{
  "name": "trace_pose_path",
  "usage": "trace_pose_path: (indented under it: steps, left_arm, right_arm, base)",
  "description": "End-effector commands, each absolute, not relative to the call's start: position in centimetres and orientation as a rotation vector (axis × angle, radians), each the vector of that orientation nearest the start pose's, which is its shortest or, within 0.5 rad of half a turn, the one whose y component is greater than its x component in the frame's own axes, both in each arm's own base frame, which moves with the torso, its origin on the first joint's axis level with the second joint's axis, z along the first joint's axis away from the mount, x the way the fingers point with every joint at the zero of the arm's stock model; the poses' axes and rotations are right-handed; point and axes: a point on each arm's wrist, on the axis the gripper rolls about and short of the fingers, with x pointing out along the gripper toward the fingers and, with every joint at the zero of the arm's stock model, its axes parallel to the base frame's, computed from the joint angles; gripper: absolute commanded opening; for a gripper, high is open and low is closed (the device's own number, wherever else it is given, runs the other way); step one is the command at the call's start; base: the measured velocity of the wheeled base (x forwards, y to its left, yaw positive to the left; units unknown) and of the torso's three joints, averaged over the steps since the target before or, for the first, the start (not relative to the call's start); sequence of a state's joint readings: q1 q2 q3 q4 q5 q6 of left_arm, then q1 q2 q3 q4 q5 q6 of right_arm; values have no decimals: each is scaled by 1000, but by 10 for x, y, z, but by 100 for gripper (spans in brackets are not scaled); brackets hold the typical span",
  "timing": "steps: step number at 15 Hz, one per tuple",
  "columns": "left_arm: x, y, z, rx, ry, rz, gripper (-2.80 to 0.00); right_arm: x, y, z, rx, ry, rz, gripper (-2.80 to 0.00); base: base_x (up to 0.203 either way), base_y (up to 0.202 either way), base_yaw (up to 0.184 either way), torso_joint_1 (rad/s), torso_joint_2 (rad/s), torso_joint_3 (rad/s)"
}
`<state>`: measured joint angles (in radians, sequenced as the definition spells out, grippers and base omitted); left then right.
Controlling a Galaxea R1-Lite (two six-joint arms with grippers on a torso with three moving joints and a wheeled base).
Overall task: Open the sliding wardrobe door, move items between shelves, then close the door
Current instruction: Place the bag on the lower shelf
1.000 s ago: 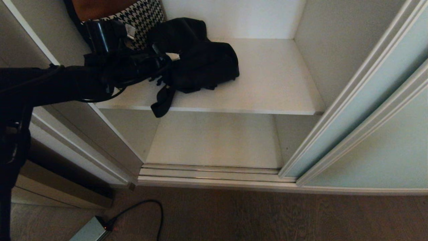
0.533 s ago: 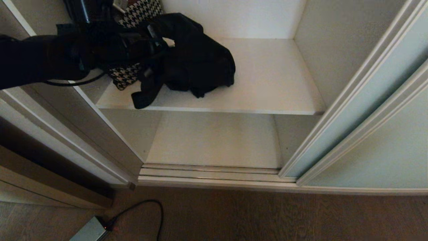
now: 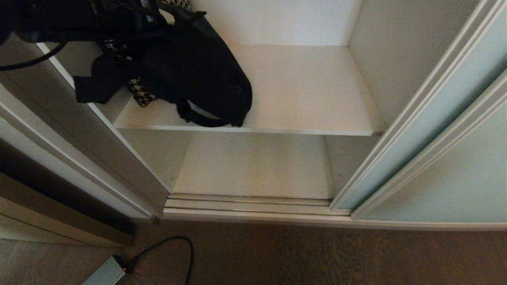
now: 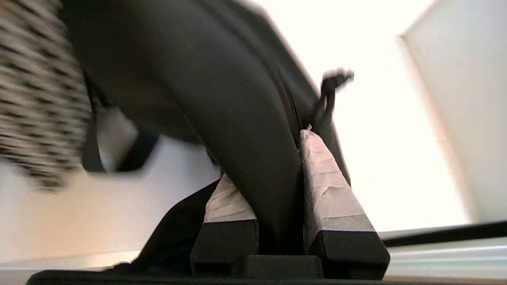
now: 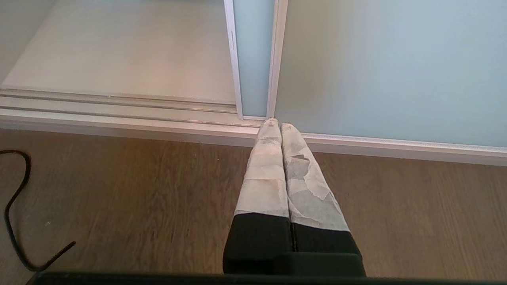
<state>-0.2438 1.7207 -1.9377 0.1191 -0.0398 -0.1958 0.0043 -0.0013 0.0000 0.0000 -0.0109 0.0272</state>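
Observation:
My left gripper (image 4: 269, 158) is shut on a fold of the floppy black bag (image 4: 222, 99). In the head view the bag (image 3: 198, 71) hangs from the left arm (image 3: 79, 16) at the top left, its lower end by the front edge of the upper shelf (image 3: 309, 91). Behind the bag, part of the houndstooth cushion (image 3: 140, 93) shows, and it also shows in the left wrist view (image 4: 35, 99). The lower shelf (image 3: 253, 166) is bare. The sliding wardrobe door (image 3: 416, 130) stands pushed to the right. My right gripper (image 5: 276, 124) is shut and empty, parked over the floor by the door's bottom (image 5: 376, 67).
A grey power brick (image 3: 105, 273) with a black cable (image 3: 186, 249) lies on the wood floor at the front left. The ridged floor track (image 3: 245, 206) runs below the opening. The wardrobe's left wall (image 3: 99, 130) is close beside the left arm.
The left arm has risen and swung towards the upper left, lifting the bag off the upper shelf. The cushion's corner now shows lower on the shelf. The right arm has kept still.

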Motion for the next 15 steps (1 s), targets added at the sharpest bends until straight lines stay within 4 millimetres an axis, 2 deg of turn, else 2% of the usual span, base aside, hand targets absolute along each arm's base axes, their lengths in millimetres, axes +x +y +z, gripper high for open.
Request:
trace_pose_path:
  steps: [1, 4, 7, 11, 15]
  left_arm:
    - [247, -64, 446, -176, -174, -284, -280]
    - [215, -57, 455, -160, -164, -280, -280]
    - [174, -50, 457, -141, -115, -297, -280]
    - [139, -41, 444, -43, -93, -295, -280]
    - [106, -31, 439, -26, -115, -298, -280]
  right_arm:
    - [-23, 0, 75, 28, -3, -6, -280]
    - [-23, 0, 75, 28, -3, -6, -280]
    - [-23, 0, 75, 28, -3, -7, -280]
    - [-23, 0, 75, 28, -3, -6, -280]
    - [-23, 0, 75, 28, -3, -6, -280]
  base:
    - [0, 0, 0, 0, 0, 0]
    - [0, 0, 0, 0, 0, 0]
    - [0, 0, 0, 0, 0, 0]
    - [0, 0, 0, 0, 0, 0]
    - [0, 0, 0, 0, 0, 0]
